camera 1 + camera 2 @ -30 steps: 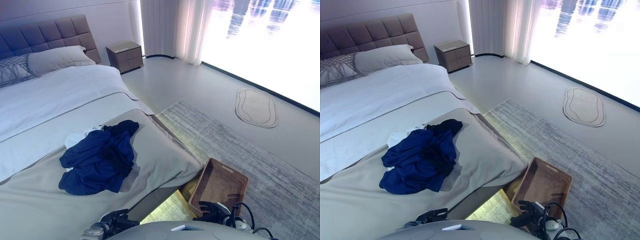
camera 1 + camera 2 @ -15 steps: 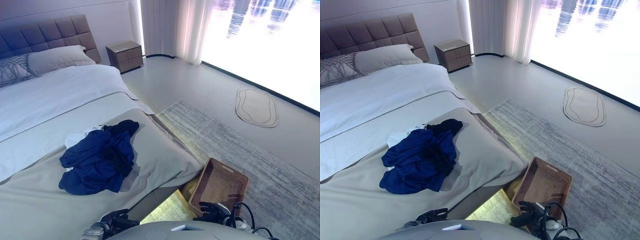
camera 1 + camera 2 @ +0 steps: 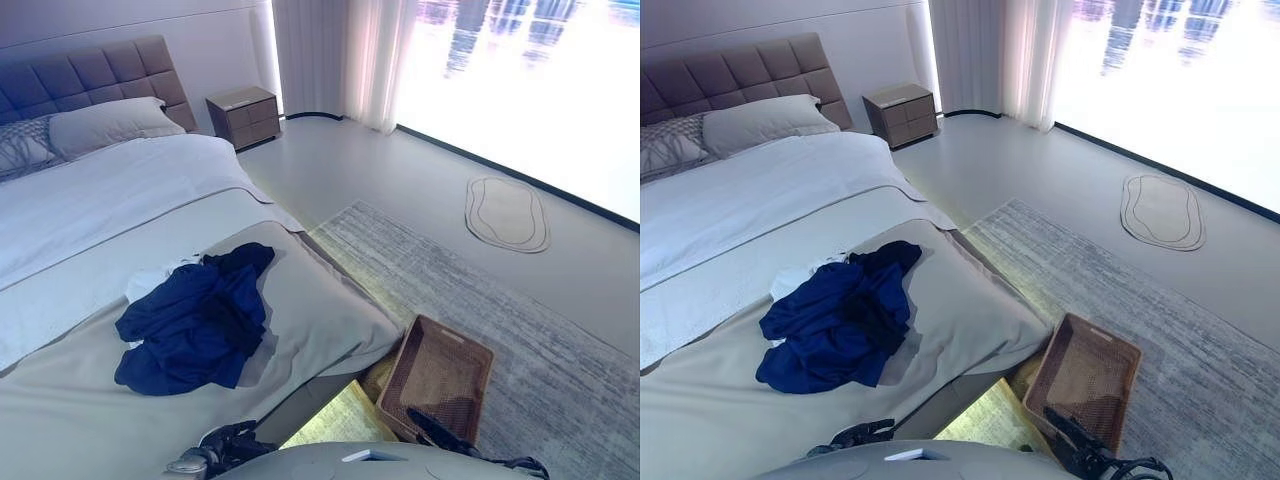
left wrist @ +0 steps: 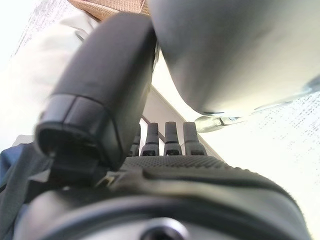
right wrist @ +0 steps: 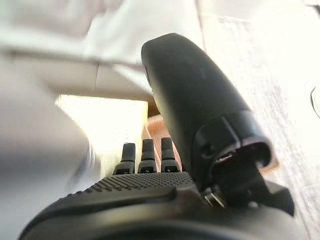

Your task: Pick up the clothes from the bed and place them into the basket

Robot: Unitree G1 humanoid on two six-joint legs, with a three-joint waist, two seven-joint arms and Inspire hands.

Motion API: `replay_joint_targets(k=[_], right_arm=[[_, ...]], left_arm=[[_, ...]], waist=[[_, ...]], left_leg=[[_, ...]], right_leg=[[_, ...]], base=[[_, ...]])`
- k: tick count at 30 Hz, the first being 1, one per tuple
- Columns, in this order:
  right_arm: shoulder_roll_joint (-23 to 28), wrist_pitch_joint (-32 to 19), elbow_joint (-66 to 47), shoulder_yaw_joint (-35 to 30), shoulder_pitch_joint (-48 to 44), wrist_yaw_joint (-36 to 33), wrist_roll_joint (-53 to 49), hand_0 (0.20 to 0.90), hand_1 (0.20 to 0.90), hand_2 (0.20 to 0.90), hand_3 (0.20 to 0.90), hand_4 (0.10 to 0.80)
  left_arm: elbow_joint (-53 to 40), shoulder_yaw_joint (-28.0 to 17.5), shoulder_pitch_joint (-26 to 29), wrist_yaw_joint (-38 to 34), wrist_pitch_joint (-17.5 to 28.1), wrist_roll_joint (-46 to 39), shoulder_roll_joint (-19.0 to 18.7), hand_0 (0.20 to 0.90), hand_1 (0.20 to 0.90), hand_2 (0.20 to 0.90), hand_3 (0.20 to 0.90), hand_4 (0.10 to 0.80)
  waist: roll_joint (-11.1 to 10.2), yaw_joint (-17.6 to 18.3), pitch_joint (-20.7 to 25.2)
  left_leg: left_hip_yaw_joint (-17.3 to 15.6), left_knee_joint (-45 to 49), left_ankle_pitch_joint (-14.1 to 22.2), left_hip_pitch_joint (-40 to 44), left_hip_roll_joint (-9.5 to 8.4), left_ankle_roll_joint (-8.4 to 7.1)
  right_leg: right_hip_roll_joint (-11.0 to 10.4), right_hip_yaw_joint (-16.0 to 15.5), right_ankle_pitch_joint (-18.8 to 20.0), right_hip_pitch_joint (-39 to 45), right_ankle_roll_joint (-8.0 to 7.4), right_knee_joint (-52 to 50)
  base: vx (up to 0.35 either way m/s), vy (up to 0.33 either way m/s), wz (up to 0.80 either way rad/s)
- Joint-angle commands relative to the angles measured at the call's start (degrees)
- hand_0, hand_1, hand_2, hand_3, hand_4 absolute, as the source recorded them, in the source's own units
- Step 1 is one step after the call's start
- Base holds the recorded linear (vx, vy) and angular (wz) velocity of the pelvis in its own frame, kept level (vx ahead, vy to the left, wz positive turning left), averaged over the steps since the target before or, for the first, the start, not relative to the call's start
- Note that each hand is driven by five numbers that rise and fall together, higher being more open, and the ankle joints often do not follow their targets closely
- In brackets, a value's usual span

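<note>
Starting the first reach, right hand moving: clothes on the bed, both hands low and empty.

Nothing had been lifted, so by my reading the step in hand was the first reach. 1 heap of clothes (image 3: 193, 328), dark blue cloth with a scrap of white showing at its far edge, lay on the bed (image 3: 330, 310) near the foot; how many garments made it up could not be told. 1 woven basket (image 3: 440, 375) stood on the rug (image 3: 480, 290) just beside the bed's corner, holding nothing that could be seen. The left hand (image 3: 225, 445) and the right hand (image 3: 1080, 445) were each low at the near edge, well apart from the heap; the wrist views showed both with straight fingers, gripping nothing. Next move, as I judged it: bring 1 hand over the heap and gather the cloth.
</note>
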State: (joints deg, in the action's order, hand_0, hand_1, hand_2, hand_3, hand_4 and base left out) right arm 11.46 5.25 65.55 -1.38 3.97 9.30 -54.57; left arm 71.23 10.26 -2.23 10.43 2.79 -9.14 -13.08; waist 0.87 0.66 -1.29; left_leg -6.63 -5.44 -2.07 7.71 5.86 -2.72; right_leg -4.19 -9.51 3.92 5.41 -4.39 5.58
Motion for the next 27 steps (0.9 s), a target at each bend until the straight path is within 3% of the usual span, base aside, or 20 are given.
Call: replay_joint_targets(k=[1,4,5,6,7,8,11,14,17,21,27], right_arm=[[-2.13,-8.81,-7.88,-1.64,-8.35,3.61,1.5,0.9,0.9,0.9,0.9,0.8],[-0.46,-14.72,-19.07,4.27,-10.4,-1.05,16.1,0.9,0.9,0.9,0.9,0.8],[-0.3,-15.26,-19.7,4.67,-10.56,-1.85,16.79,0.9,0.9,0.9,0.9,0.8],[0.67,-18.05,-22.69,7.0,-11.3,-4.45,27.46,0.9,0.9,0.9,0.9,0.8],[1.55,-18.43,-24.1,8.34,-11.76,-6.41,29.31,0.9,0.9,0.9,0.9,0.8],[5.33,-18.63,-29.4,12.68,-14.17,-11.7,43.27,0.9,0.9,0.9,0.9,0.8],[9.8,-17.37,-33.53,16.26,-17.44,-14.92,56.21,0.9,0.9,0.9,0.9,0.8],[15.36,-12.88,-36.36,22.25,-28.05,-20.41,68.26,0.9,0.9,0.9,0.9,0.8],[16.49,-9.06,-35.46,25.35,-34.81,-25.18,72.19,0.9,0.9,0.9,0.9,0.8],[17.84,-4.55,-29.92,27.35,-48.41,-32.28,70.21,0.9,0.9,0.9,0.9,0.8],[19.24,-1.45,-20.27,28.59,-60.46,-35.04,65.8,0.9,0.9,0.9,0.9,0.8]], left_arm=[[2.67,1.24,0.99,-0.41,1.41,0.06,0.24,0.9,0.9,0.9,0.9,0.8],[0.68,2.65,0.18,-0.88,1.15,-0.88,-0.14,0.9,0.9,0.9,0.9,0.8],[0.53,2.72,0.17,-0.9,1.1,-1.02,-0.19,0.9,0.9,0.9,0.9,0.8],[-0.24,3.12,0.02,-0.94,0.97,-1.5,-0.35,0.9,0.9,0.9,0.9,0.8],[-0.66,3.25,0.0,-0.97,0.82,-1.63,-0.45,0.9,0.9,0.9,0.9,0.8],[-2.3,3.83,-0.19,-1.1,0.48,-2.13,-0.82,0.9,0.9,0.9,0.9,0.8],[-3.65,4.25,-0.45,-1.16,0.48,-2.55,-1.29,0.9,0.9,0.9,0.9,0.8],[-4.58,5.33,0.61,-1.29,1.86,-2.79,-2.48,0.9,0.9,0.9,0.9,0.8],[-4.94,5.98,2.32,-1.34,2.23,-3.49,-3.7,0.9,0.9,0.9,0.9,0.8],[-5.94,6.9,6.6,-1.33,2.35,-6.24,-7.32,0.9,0.9,0.9,0.9,0.8],[-4.7,5.5,8.37,-0.53,3.06,-7.73,-10.45,0.9,0.9,0.9,0.9,0.8]], waist=[[-0.73,-1.47,-2.78],[-1.0,-2.48,-3.42],[-1.05,-2.56,-3.32],[-1.19,-3.02,-3.51],[-1.28,-3.28,-3.57],[-1.66,-4.48,-4.3],[-2.23,-6.03,-5.04],[-3.65,-10.09,-7.53],[-4.49,-12.64,-9.54],[-6.07,-17.63,-14.35],[-7.71,-23.54,-17.73]], left_leg=[[0.69,0.69,7.37,3.56,-6.88,4.66],[1.6,1.17,7.46,2.92,-7.32,5.12],[1.67,1.2,7.35,2.64,-7.37,5.15],[2.09,1.41,7.32,2.22,-7.59,5.31],[2.31,1.5,7.31,2.0,-7.7,5.4],[3.39,2.12,7.47,1.29,-8.13,5.78],[4.46,3.1,7.6,0.09,-8.53,6.06],[7.17,6.36,7.62,-4.34,-9.07,6.5],[9.18,7.52,7.02,-7.41,-9.32,6.73],[13.1,7.73,4.88,-14.11,-9.73,6.22],[16.83,9.05,4.36,-21.03,-9.75,5.07]], right_leg=[[0.18,-1.36,-7.29,3.68,1.14,-5.13],[-0.52,-2.05,-7.73,3.18,1.11,-6.22],[-0.57,-2.11,-7.63,2.95,1.11,-6.23],[-0.84,-2.35,-7.69,2.58,1.06,-6.61],[-0.94,-2.46,-7.7,2.42,1.05,-6.72],[-1.5,-3.03,-7.85,2.07,0.9,-7.41],[-2.1,-3.68,-7.83,1.46,0.74,-8.11],[-3.51,-5.48,-7.09,-0.64,0.24,-9.51],[-4.3,-6.82,-6.36,-2.18,-0.4,-10.82],[-5.42,-9.62,-3.98,-5.57,-0.92,-12.3],[-5.92,-12.43,-4.58,-8.22,-0.98,-13.86]], base=[[0.004,0.049,0.12],[-0.01,0.068,0.14],[-0.011,0.078,0.11],[-0.009,0.057,0.1],[-0.004,0.117,0.29],[-0.001,0.095,0.29],[0.0,0.105,0.35],[-0.066,0.078,0.39],[-0.091,0.008,0.49],[-0.179,-0.022,0.64],[-0.049,0.008,0.56]])
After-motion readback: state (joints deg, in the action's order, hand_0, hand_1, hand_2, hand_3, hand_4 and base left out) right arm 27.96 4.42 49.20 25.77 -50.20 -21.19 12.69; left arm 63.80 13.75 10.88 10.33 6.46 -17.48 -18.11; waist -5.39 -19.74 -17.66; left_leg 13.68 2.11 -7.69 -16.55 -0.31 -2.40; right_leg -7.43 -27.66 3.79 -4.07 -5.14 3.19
